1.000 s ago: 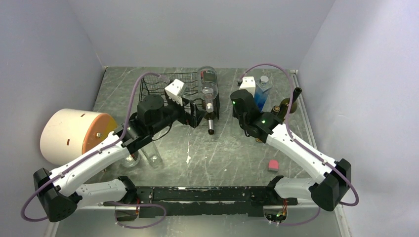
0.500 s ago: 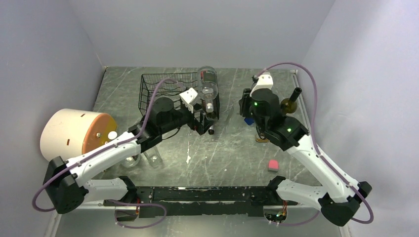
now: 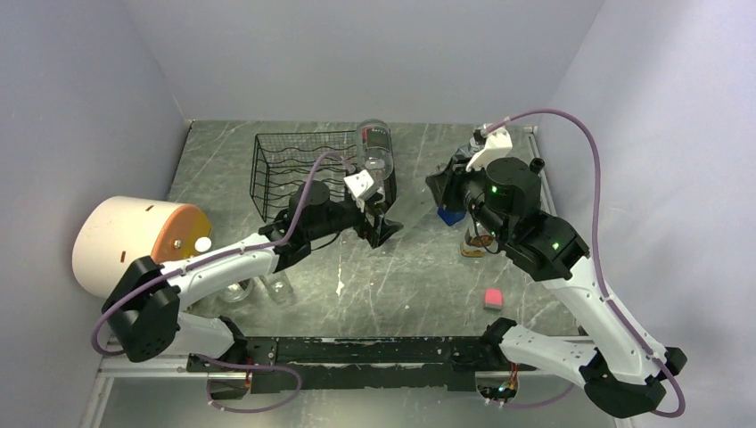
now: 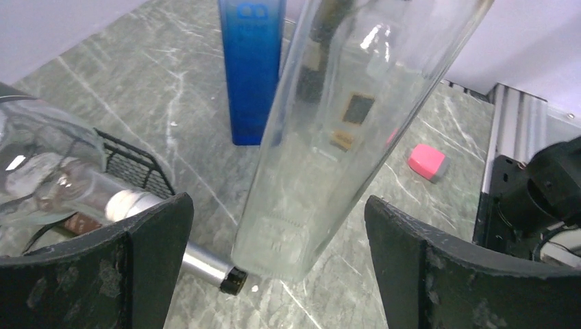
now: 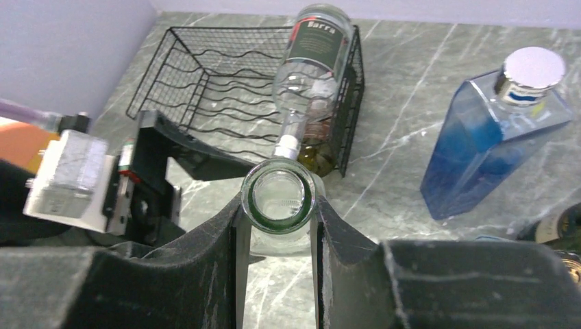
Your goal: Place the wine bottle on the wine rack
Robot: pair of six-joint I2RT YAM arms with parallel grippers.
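Note:
My right gripper is shut on the neck of a clear glass wine bottle, seen from above its open mouth. In the left wrist view this bottle hangs tilted, its base high over the table between the fingers of my open left gripper, which do not touch it. The black wire wine rack stands at the back left and also shows in the right wrist view. A second clear bottle with a dark label lies on the rack's right end, neck toward me. My left gripper is at the rack's front right corner, and my right gripper is to its right.
A blue square bottle stands behind the held bottle. Dark bottles stand at the back right. A pink eraser lies at the front right. A white and orange cylinder lies at the left, with clear glasses beside it.
My left arm has reached to the right, past the rack's front corner, up to the held bottle. My right arm has risen.

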